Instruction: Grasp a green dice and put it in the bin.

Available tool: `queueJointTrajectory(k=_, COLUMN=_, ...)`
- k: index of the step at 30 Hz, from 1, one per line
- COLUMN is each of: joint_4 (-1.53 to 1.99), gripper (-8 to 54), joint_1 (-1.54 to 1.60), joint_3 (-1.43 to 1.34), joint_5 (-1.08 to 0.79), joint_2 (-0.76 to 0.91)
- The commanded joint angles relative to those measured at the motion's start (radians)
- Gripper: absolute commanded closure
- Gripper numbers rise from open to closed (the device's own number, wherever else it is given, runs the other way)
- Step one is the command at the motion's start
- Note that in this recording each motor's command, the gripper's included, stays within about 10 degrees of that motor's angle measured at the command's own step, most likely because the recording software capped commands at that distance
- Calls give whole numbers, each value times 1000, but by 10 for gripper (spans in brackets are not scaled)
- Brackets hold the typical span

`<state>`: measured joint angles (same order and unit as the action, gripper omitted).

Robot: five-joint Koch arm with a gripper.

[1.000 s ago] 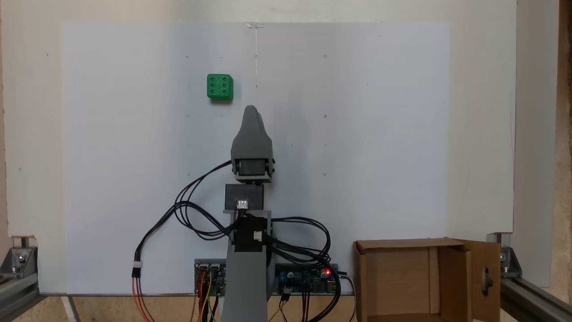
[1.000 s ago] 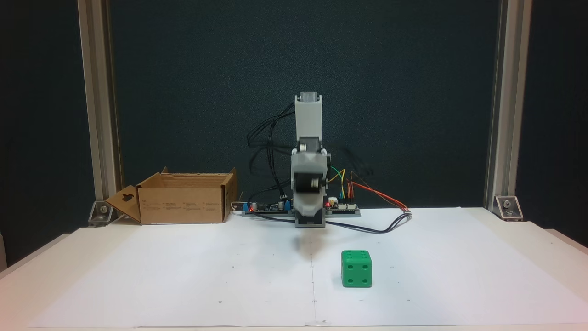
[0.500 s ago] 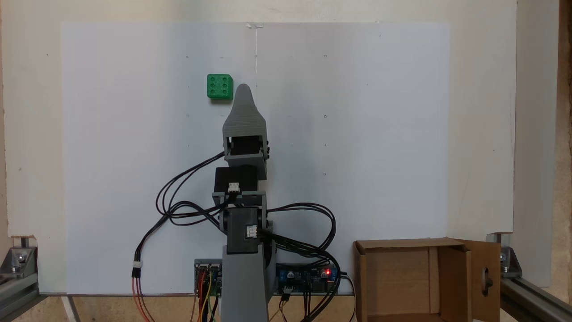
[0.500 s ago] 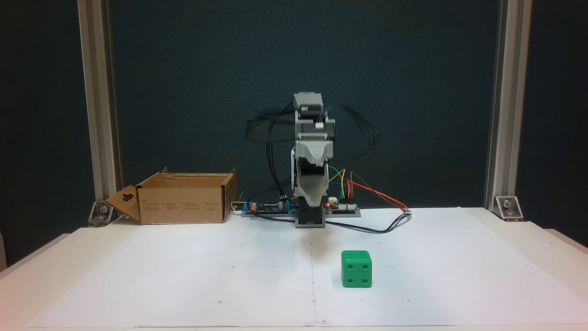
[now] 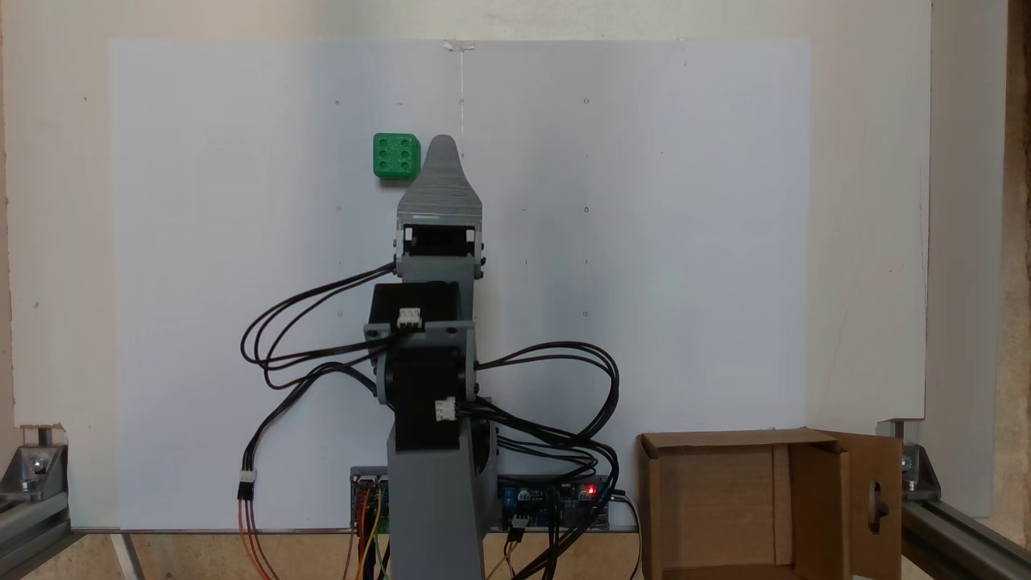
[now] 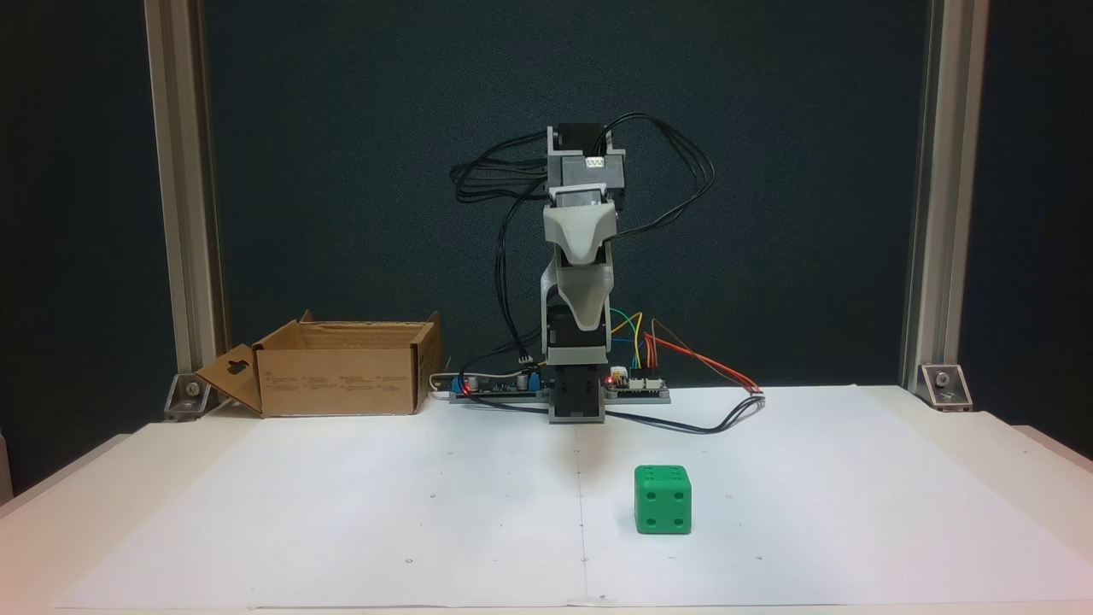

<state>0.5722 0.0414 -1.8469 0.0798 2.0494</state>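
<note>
The green dice point(image 5: 396, 155) point(image 6: 663, 500) rests on the white paper, six pips up. From above, my gripper point(image 5: 443, 147) reaches out so its tip lies just right of the dice. From the front, the gripper point(image 6: 589, 323) hangs well above the table, behind and left of the dice, touching nothing. Its jaws overlap in both fixed views, so whether they stand apart is unclear. The bin point(image 5: 725, 440) point(image 6: 341, 376), a brown cardboard box with a flap folded outward, stands beside the arm's base, with nothing visible inside it.
White paper point(image 5: 644, 242) covers the table. Circuit boards point(image 6: 636, 384) and looping cables point(image 5: 564, 403) sit around the arm's base. Aluminium frame posts point(image 6: 931, 213) stand at the table's back corners.
The arm has unfolded and risen, carrying the gripper forward; seen from above, its tip went from short of the dice to level with it. The dice has not moved.
</note>
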Motion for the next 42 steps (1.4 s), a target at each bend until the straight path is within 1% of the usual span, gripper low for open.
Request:
queueJointTrajectory(k=1, joint_4=98, gripper=25, joint_1=9, joint_3=143, joint_5=60, joint_2=-72)
queueJointTrajectory(k=7, joint_4=255, gripper=23, joint_1=9, joint_3=324, joint_5=92, joint_2=-239)
queueJointTrajectory(k=13, joint_4=256, gripper=21, joint_1=44, joint_3=357, joint_5=121, joint_2=-324)
queueJointTrajectory(k=17, joint_4=255, gripper=21, joint_1=69, joint_3=360, joint_5=126, joint_2=-354)
queueJointTrajectory(k=29, joint_4=225, gripper=21, joint_1=204, joint_3=376, joint_5=230, joint_2=-373)
queueJointTrajectory(k=36, joint_4=236, gripper=20, joint_1=202, joint_3=388, joint_5=238, joint_2=-453)
queueJointTrajectory(k=42, joint_4=239, gripper=8, joint_1=212, joint_3=405, joint_5=238, joint_2=-526)
